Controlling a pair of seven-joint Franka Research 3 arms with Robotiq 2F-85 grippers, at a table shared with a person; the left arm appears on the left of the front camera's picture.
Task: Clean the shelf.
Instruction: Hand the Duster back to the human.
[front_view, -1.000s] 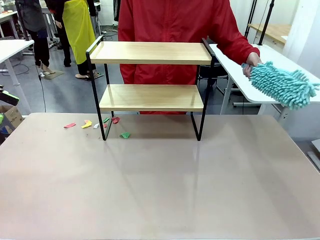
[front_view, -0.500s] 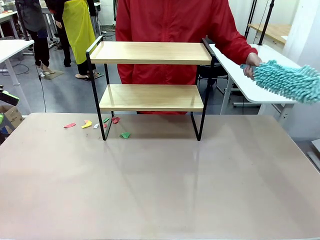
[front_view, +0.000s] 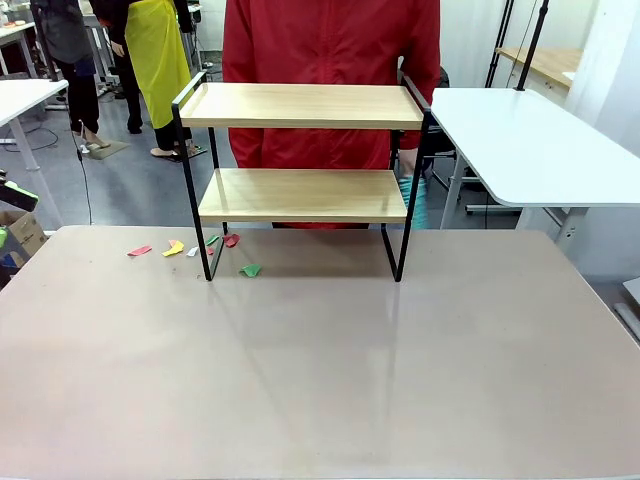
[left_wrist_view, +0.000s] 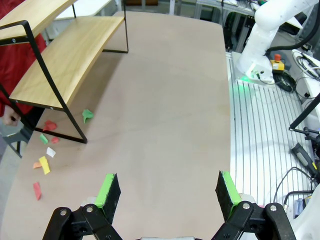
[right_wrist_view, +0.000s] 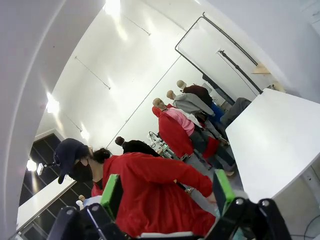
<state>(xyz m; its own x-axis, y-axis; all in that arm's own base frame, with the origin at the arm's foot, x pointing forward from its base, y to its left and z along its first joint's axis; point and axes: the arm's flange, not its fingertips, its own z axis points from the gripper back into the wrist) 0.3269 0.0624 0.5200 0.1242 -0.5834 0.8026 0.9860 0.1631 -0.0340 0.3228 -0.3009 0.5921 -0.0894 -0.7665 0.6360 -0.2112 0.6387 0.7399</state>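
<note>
likely light yet rigid, the shelf (front_view: 300, 150) at the counter's (front_view: 320, 380) far edge is best held by its black frame; both grippers (left_wrist_view: 167, 192) (right_wrist_view: 167, 192) gape empty.

Beige table (front_view: 400, 380): shelf (front_view: 300, 190) at far edge, boards bare; coloured paper scraps (front_view: 190, 250) by its left leg.
</note>
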